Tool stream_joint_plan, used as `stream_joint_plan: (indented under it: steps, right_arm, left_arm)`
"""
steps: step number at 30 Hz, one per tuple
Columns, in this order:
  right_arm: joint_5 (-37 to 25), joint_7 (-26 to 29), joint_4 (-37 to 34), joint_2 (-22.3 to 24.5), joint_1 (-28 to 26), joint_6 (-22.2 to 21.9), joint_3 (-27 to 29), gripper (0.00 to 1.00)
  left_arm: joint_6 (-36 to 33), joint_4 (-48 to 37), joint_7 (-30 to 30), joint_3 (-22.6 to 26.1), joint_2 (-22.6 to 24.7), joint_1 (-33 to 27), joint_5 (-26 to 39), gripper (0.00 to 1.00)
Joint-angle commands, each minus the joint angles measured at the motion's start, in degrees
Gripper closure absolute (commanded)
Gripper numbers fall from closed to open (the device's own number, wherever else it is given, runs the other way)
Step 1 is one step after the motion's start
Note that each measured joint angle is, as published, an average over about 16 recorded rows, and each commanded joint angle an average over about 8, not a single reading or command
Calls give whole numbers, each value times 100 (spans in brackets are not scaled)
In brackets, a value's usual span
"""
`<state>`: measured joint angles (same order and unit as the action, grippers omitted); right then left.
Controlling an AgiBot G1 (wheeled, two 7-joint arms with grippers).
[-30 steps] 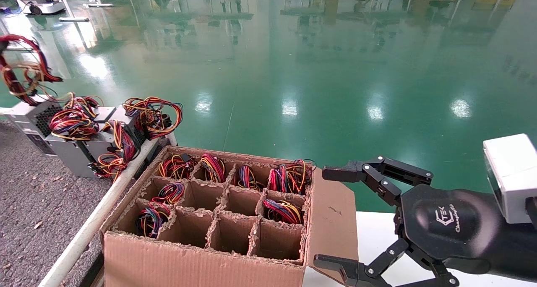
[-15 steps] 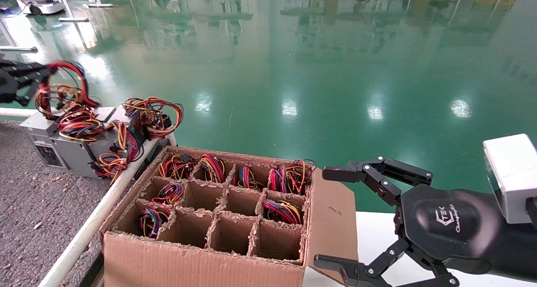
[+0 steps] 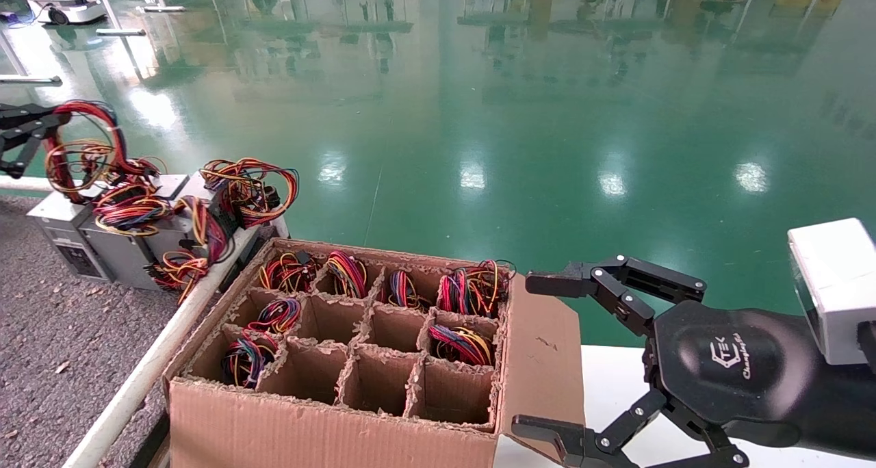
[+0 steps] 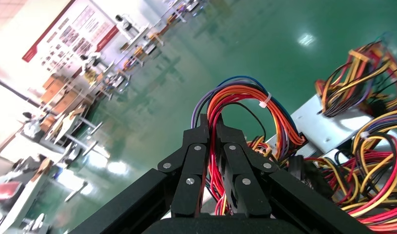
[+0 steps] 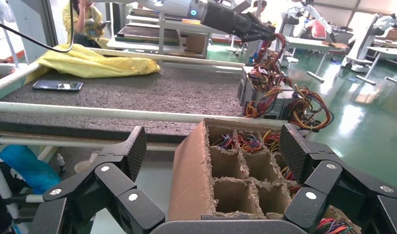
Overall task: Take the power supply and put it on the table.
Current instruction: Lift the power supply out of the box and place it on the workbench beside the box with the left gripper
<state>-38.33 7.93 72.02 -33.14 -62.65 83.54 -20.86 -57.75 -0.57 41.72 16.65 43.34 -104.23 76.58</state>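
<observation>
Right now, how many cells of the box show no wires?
5: the middle row's two inner cells and the front row's three rightmost. Their bottoms are partly hidden.

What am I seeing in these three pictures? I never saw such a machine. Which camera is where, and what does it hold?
This is a robot with two arms. One picture comes from a camera on its head, looking down; the other two come from cameras on its wrists.

The left gripper is shut on the wire loop of the power supply, a grey metal box that sits on the table, a dark rough surface with a white rail. In the left wrist view its fingers pinch the wires. Similar units stand beside it.

The right gripper is open and holds nothing. It hangs beside the cardboard box, whose compartments hold more wire bundles; some compartments are empty.
</observation>
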Motion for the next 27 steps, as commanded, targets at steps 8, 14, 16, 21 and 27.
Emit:
stream_joint_plan:
  steps: [8,14,16,21,27]
  right_arm:
    - [0,0,0,0,0,0,0,0]
    - [0,0,0,0,0,0,-1,0]
    - [0,0,0,0,0,0,-1,0]
    - [1,0,0,0,0,-1,0,0]
    - [2,-1,-2,1,1,-2,0,0]
  left_arm:
    - [90,-49,11,-38,-49,120,-53,100]
    - [107,-42,33,-62,-77,193,-88,100]
    - [113,-25,63,-73,-83,215,-103,100]
    - [145,20,146,-89,-92,252,-127,57]
    - [195,54,198,-92,-101,268,-135,0]
